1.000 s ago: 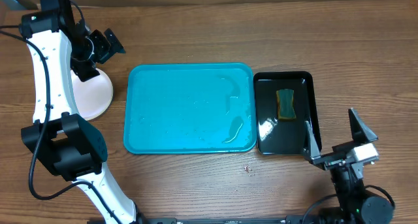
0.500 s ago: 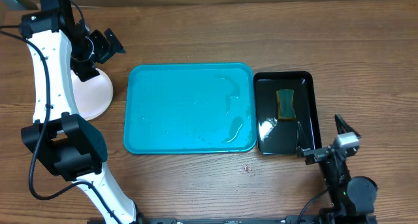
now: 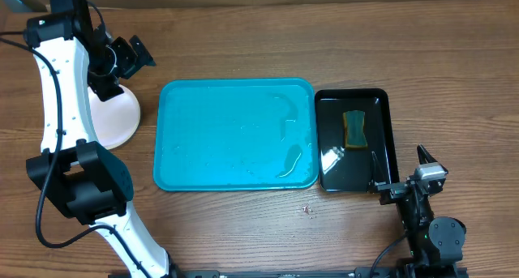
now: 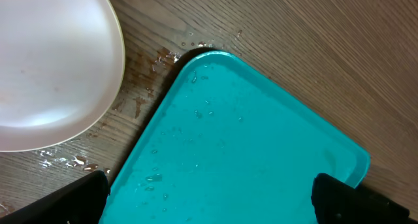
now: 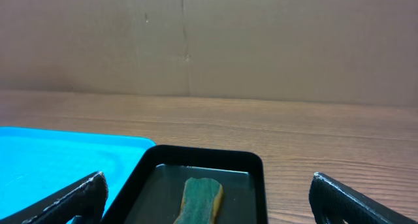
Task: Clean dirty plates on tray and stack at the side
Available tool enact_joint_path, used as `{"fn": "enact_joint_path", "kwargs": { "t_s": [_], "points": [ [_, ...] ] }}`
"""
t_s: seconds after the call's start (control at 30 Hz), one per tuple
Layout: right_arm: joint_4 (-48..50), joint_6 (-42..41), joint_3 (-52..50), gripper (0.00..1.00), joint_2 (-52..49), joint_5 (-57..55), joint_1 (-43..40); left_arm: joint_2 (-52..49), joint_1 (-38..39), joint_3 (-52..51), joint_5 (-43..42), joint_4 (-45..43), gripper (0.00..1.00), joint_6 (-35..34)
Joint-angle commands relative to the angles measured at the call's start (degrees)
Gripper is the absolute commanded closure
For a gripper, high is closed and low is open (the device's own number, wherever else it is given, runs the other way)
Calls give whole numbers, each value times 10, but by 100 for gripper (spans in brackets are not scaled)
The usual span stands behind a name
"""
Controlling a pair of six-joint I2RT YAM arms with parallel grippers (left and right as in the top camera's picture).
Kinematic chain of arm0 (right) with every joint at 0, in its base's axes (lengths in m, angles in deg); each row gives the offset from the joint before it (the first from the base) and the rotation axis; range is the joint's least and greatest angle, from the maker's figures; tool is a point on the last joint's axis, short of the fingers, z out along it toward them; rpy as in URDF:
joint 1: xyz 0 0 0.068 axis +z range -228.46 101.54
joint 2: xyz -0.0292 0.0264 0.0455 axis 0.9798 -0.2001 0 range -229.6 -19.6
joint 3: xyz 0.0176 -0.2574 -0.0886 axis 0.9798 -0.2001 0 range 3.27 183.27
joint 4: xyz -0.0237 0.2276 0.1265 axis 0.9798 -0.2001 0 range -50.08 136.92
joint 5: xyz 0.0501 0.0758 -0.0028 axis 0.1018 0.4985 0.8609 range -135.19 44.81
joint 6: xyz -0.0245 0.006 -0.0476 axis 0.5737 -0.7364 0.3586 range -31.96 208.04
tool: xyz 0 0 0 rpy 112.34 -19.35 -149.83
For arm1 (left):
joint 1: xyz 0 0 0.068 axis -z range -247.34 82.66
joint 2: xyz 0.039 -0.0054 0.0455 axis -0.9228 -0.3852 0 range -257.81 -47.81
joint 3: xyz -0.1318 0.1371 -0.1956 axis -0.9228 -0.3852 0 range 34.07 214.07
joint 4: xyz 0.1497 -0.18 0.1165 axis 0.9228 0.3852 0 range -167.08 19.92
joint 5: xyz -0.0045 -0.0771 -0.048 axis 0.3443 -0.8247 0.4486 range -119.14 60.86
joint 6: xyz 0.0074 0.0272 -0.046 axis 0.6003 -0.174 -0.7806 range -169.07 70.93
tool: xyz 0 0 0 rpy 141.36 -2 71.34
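Note:
The turquoise tray (image 3: 235, 132) lies mid-table, bare but for water drops and streaks. A white plate (image 3: 117, 116) rests on the table left of it, partly under my left arm; I cannot tell how many plates lie beneath it. My left gripper (image 3: 134, 55) hovers open and empty above the gap between plate and tray. In the left wrist view the plate (image 4: 52, 67) is upper left, the tray (image 4: 248, 139) is below my open gripper (image 4: 209, 208). My right gripper (image 3: 403, 168) is open and empty just right of the black tray's near corner.
A glossy black tray (image 3: 381, 140) beside the turquoise tray holds a green-and-yellow sponge (image 3: 354, 128). The sponge (image 5: 199, 198) also shows between the right fingers (image 5: 65, 201). Water spots wet the wood by the plate (image 4: 140, 106). A cardboard wall (image 5: 209, 41) stands behind the table.
The right arm has drawn back and turned a little, and its fingers now sit closer to the black tray's near right corner. The left arm, plate and trays have not moved.

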Motion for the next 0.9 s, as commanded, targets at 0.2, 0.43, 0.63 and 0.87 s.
{"fn": "enact_joint_path", "kwargs": {
  "t_s": [0.2, 0.43, 0.63, 0.87],
  "points": [
    [3, -1, -6, 0, 5, -8, -3, 7, 2, 0, -4, -1, 0, 0],
    [3, -1, -6, 0, 5, -8, -3, 7, 1, 0, -4, -1, 0, 0],
    [3, -1, -6, 0, 5, -8, -3, 27, -2, 0, -2, -2, 0, 0],
    [3, -1, -6, 0, 5, -8, -3, 170, 11, 0, -3, -2, 0, 0]
  ]
}}
